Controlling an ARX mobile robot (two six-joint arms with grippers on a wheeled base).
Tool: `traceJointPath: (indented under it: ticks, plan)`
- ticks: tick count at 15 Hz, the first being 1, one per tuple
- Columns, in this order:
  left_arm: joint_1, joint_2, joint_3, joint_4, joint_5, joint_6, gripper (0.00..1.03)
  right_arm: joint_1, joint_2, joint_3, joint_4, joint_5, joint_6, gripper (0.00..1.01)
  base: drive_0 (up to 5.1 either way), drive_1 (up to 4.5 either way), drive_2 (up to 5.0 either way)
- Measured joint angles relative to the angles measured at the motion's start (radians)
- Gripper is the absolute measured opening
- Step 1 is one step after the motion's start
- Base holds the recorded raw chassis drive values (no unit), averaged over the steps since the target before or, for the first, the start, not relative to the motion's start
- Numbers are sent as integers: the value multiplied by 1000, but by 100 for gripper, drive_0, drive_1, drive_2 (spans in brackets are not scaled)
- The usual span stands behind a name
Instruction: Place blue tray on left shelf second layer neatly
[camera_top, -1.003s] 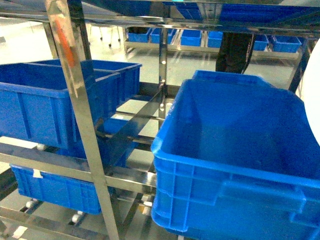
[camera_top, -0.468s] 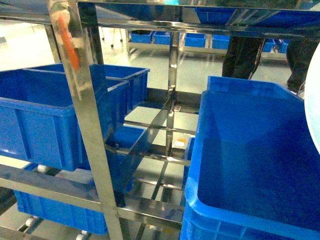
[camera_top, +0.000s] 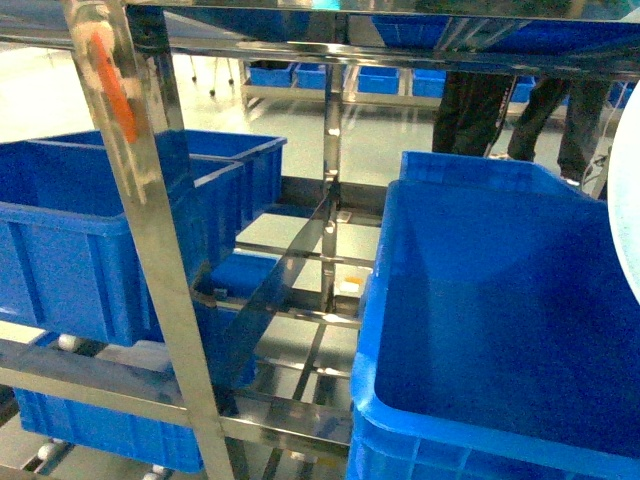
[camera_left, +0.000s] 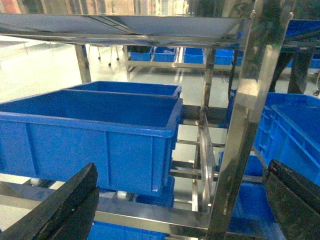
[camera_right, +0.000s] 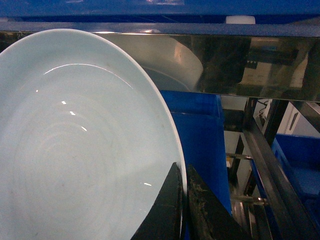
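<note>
Stainless-steel shelf rails (camera_top: 150, 260) carry deep blue crates (camera_top: 90, 240) ahead of the robot. Right end effector (camera_right: 182, 200) pinches the rim of the white plate (camera_right: 75, 150), which spreads up and left of its fingers, tilted on edge. Left end effector (camera_left: 180, 210) stands wide apart, holding nothing, with a crate just beyond it.

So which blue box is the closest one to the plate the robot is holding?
The big crate on the right, nearest the camera. The white plate shows at the picture's right edge just beside it, while the other crates sit far off on the left.
</note>
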Motion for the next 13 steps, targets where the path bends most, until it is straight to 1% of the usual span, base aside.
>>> traceJointPath:
  ticks: [13]
  plan:
    - [-1, 0, 0, 0, 1, 1, 98, 0, 0, 0, 1, 10, 0, 2, -448, 332, -383]
